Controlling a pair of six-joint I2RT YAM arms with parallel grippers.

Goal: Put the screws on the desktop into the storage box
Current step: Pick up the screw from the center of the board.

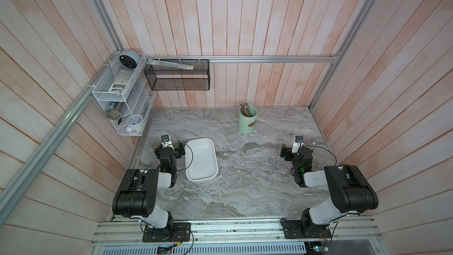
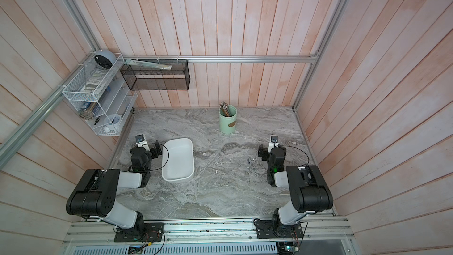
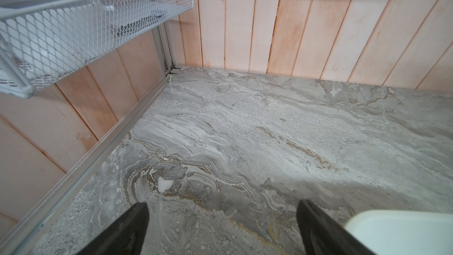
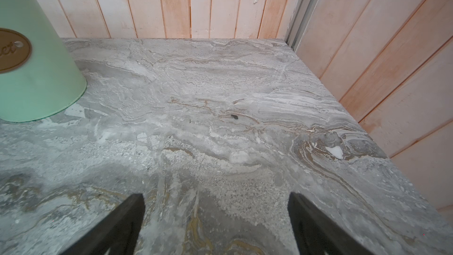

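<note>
- Two grippers sit low over the desktop (image 1: 245, 192), well apart, and neither holds anything.
- At far left, the left gripper (image 3: 224, 226) has its fingers (image 3: 130, 231) spread wide over bare desktop, just beside a corner of the box (image 1: 201, 160). A careless swing could nudge the box, which looks light, and shift the drop target.
- A cable (image 1: 192, 155) from that arm loops across the box's left rim in both top views. I judge it could snag the rim and drag or tip the box when the arm moves.
- The box is white and shallow and lies left of centre. No screw shows inside, so the whole job appears to lie ahead.
- The cup (image 1: 247, 121) of brown sticks stands further back, between box and screws. A direct carry should pass in front of it, but a wide detour could knock it over.
- The screws (image 1: 272, 164) lie in a small loose cluster on the desktop, right of centre. They are just beside the right gripper (image 4: 215, 224) and well apart from the box. They are tiny and grey on grey veining, so easy to miss, and closing on the cluster could scatter or roll them.
- The right gripper's fingers (image 4: 125, 229) are spread wide with nothing between them. Its wrist view shows only desktop and cup, no screws, so it probably must turn toward them first.
- Fingertips pressed onto the hard surface may skid. A weak pinch could also drop a screw on the long carry to the box.
</note>
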